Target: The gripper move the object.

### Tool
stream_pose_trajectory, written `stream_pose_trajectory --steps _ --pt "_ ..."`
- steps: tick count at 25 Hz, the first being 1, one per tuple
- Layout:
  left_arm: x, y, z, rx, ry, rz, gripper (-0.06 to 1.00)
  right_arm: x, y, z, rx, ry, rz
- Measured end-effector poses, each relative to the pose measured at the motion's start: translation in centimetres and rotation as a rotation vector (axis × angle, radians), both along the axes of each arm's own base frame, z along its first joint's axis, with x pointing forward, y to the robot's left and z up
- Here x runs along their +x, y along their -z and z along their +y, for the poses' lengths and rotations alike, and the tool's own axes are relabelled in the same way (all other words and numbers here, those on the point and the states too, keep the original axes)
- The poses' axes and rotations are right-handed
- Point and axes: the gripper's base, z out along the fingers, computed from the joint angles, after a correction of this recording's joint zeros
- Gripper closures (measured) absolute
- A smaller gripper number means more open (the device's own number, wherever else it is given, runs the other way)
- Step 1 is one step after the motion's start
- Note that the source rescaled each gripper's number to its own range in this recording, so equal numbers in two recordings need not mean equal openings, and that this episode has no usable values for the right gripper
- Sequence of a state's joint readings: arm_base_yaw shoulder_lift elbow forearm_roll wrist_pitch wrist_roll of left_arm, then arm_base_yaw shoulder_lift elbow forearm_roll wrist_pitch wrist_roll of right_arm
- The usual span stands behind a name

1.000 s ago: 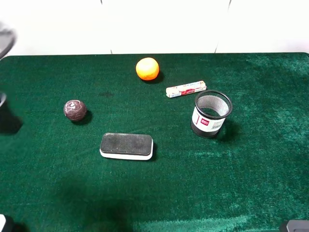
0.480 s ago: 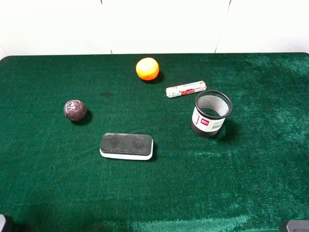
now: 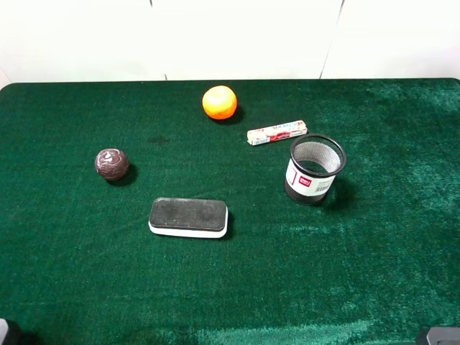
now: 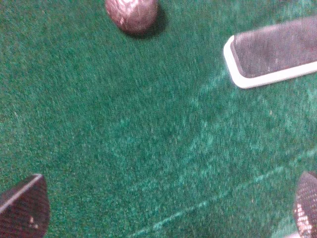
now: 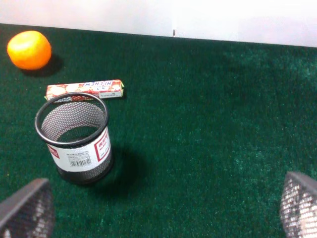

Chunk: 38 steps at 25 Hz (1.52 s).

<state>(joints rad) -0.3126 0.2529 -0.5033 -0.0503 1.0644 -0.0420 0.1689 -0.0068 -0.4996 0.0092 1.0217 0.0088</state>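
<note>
**Operator:** Where is the orange now?

**Observer:** You find the orange [image 3: 219, 101] at the far side of the green worktop [image 3: 388, 251], close to the white wall. It sits alone on the felt, nothing touches it. In the right wrist view it is the same fruit, beyond the candy stick [image 3: 277, 132], which lies flat between the orange and the mesh pen cup [image 3: 314, 169].

**Operator:** And the cup, is it standing?

**Observer:** Yes, upright, with a white label around its lower part. The candy stick is just beside its rim on the far side, but I cannot tell if they touch.

**Operator:** What about your claws?

**Observer:** The left claw [image 4: 163, 210] is released: you see one dark fingertip at each lower corner of the left wrist view, far apart, only felt between them. The right claw [image 5: 163, 210] is the same — spread wide, holding nothing. Both are well apart from the orange. In the high view only small dark parts show at the near corners, so there I cannot say more.

**Operator:** Other things on the worktop?

**Observer:** A dark purple patterned ball [image 3: 111, 163] on the left side, and a board eraser [image 3: 188, 217] with a white base and a black top near the middle — the left wrist view is blurred but shows both.
</note>
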Motion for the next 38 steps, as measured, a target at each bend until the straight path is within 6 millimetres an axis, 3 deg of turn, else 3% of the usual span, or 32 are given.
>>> stream_pose_trajectory --steps 13,38 --pt "-3.3 -0.2 -0.1 -0.023 -0.172 -0.271 -0.06 0.0 0.0 0.0 0.001 0.000 0.000" --pt "-3.3 -0.2 -0.3 -0.014 -0.239 -0.282 -0.06 0.0 0.0 0.0 0.001 0.000 0.000"
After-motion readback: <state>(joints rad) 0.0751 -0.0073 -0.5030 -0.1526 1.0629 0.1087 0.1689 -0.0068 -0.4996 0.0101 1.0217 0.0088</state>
